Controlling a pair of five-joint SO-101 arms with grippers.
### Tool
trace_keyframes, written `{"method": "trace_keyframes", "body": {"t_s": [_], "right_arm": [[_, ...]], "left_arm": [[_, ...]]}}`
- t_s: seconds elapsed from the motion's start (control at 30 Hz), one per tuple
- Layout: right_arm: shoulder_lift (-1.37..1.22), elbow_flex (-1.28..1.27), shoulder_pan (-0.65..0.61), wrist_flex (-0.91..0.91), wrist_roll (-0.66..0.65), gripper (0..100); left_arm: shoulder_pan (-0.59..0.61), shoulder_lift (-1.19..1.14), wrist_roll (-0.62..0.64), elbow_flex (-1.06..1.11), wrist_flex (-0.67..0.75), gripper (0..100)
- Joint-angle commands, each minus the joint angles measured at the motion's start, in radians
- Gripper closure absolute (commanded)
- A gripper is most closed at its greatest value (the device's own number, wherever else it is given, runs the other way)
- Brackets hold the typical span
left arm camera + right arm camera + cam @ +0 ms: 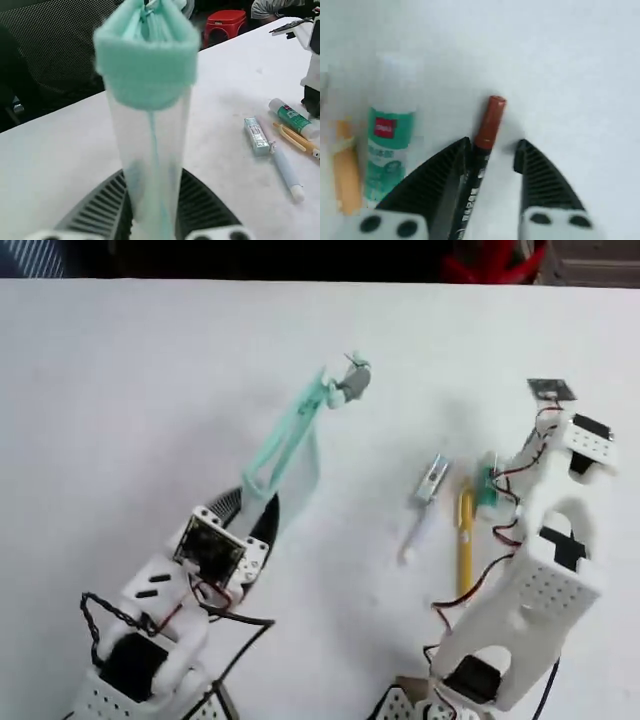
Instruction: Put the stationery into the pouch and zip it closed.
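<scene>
Pouch [290,440] comes first: we see it is see-through with green edges, and the left pincer [152,200] is clamped on one end of it. The rest of the pouch sticks out away from that pincer over the white table [120,390]. A small grey tag [352,378] sits at its far end.

The right pincer [493,145] has its fingers apart. We see a dark pen [490,117] with a red-brown cap lying on the table between them. It is close against one finger, and its cap pokes out past the tips. We cannot tell if the finger touches it.

A green glue stick [387,150] lies just beside that pincer, on the outer side of the same finger. A yellow pen [347,170] lies next to the glue stick. From above, a small silver eraser [432,480] and a white pen [415,535] lie between the pouch and the yellow pen.
</scene>
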State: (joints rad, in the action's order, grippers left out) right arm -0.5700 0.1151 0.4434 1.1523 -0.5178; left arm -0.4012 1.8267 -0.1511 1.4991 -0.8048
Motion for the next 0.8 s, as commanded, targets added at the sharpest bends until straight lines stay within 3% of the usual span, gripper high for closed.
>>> {"method": "trace_keyframes", "body": {"t_s": [0.0, 0.07, 0.2, 0.3, 0.53, 0.77], "right_arm": [[-0.044, 0.015, -0.01, -0.03, -0.014, 93.5], [-0.064, 0.015, -0.01, -0.041, -0.015, 90.7], [-0.053, 0.015, -0.01, -0.028, -0.06, 98.9], [0.025, 0.015, 0.001, 0.022, -0.069, 98.3], [0.426, 0.015, 0.001, 0.193, -0.069, 98.1], [0.851, 0.015, -0.077, 0.354, -0.061, 98.1]], "left_arm": [[-0.001, 0.001, -0.011, -0.003, 0.02, 98], [-0.001, 0.001, -0.012, -0.003, 0.02, 98], [-0.001, 0.001, -0.012, -0.003, 0.02, 98], [-0.001, 0.001, -0.012, -0.003, 0.02, 98], [-0.002, 0.001, -0.012, -0.003, 0.02, 98], [-0.002, 0.001, -0.012, -0.003, 0.02, 98]]}}
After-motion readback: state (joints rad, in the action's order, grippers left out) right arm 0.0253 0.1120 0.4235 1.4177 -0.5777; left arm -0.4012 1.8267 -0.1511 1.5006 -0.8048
